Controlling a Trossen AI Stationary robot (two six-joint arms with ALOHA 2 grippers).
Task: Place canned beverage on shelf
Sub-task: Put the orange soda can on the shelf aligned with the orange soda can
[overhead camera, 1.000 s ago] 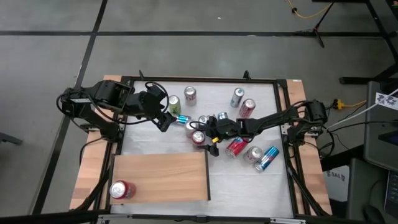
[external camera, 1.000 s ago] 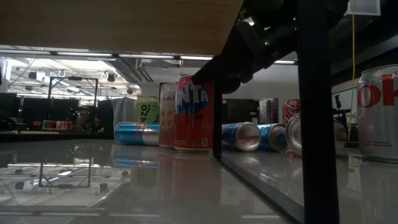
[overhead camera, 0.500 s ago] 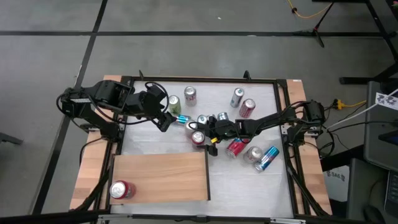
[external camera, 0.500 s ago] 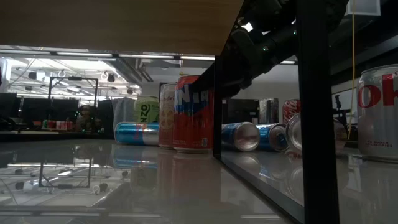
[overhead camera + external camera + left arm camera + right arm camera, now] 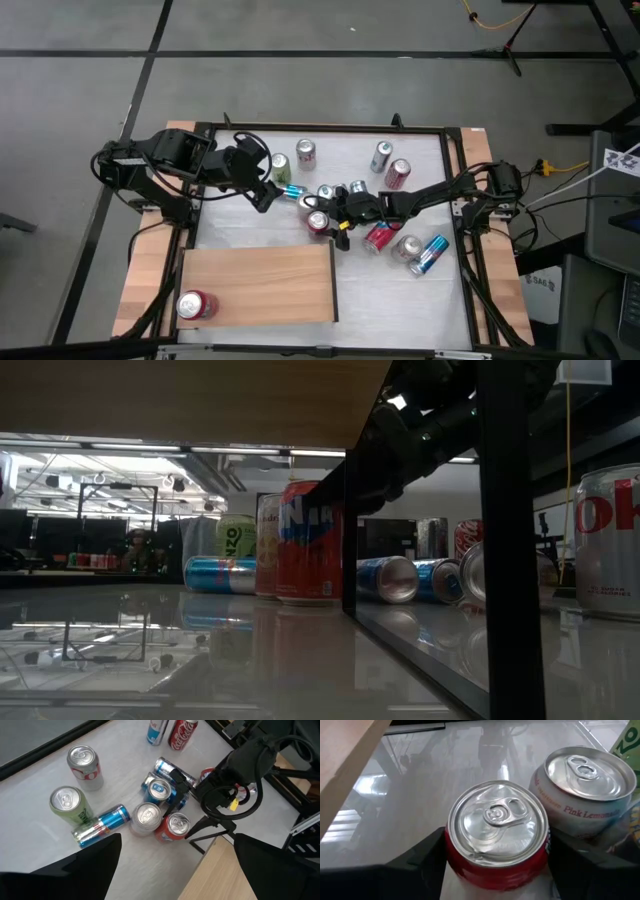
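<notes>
The upright red aluminium can with a silver pull-tab lid (image 5: 497, 832) stands near the middle of the white worktop (image 5: 400, 290), just off the far right corner of the flat light-brown wood-grain shelf (image 5: 260, 285), which lies at about seven o'clock on the worktop. The right gripper (image 5: 325, 218) sits around this can: in the right wrist view a dark finger (image 5: 427, 852) lies against each side of the red wall, though whether the pads press firmly cannot be told. The right arm reaches in low from three o'clock, stretched nearly flat across the worktop, wrist levelled toward nine o'clock.

Touching the red can at its far side stands a pale can lettered "Pink Lemonade" (image 5: 582, 795). Around them cluster more cans: a blue can lying on its side (image 5: 100, 825), an upright green can (image 5: 67, 805), a silver-and-red can (image 5: 85, 765) at about twelve o'clock, and several lying cans (image 5: 415, 250) toward four o'clock.

One red can (image 5: 195, 304) already stands on the shelf at its near left corner.

The left gripper (image 5: 265, 195) hangs at about ten o'clock, fingers spread wide and holding nothing, its arm folded at the elbow and pointing toward the can cluster.
</notes>
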